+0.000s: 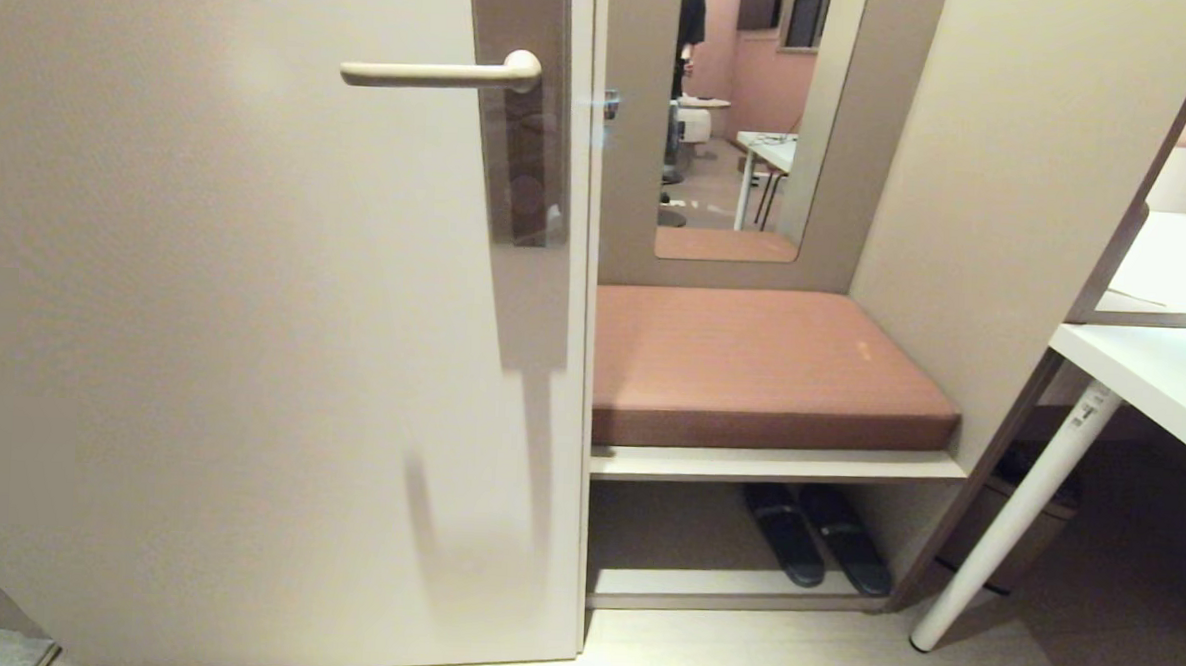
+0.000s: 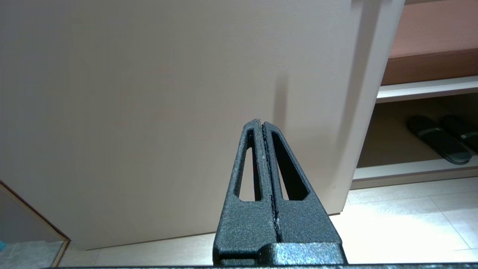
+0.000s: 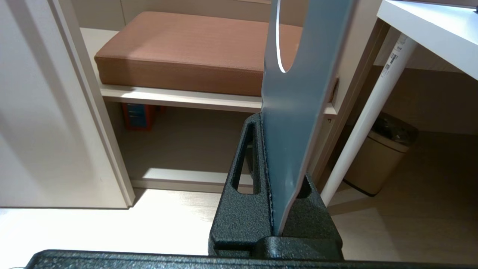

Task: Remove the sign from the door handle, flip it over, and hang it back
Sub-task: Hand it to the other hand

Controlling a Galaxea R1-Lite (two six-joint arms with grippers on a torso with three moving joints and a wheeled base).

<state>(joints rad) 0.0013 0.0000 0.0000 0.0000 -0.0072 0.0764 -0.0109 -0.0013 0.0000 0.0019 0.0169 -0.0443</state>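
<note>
the sign point(image 3: 295, 112) is pinched edge-on between the clamped jaws of the right gripper point(image 3: 269, 123), blue-grey face showing, its round hole up by the top edge. the left gripper point(image 2: 262, 125) is clenched on nothing, pointed at the door point(image 1: 204, 306). further off, the door handle point(image 1: 444, 72) is seen bare, with slippers point(image 1: 814, 535) tucked under the cushioned bench point(image 1: 752, 360).

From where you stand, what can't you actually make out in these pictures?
- Sign: right wrist view only, seen nearly edge-on in the right gripper; its top is cut off by the frame and no wording is readable.
- Both arms: outside the head view, where the door handle hangs bare.
- Person: small, a reflection partly cut off by the mirror's edge.
</note>
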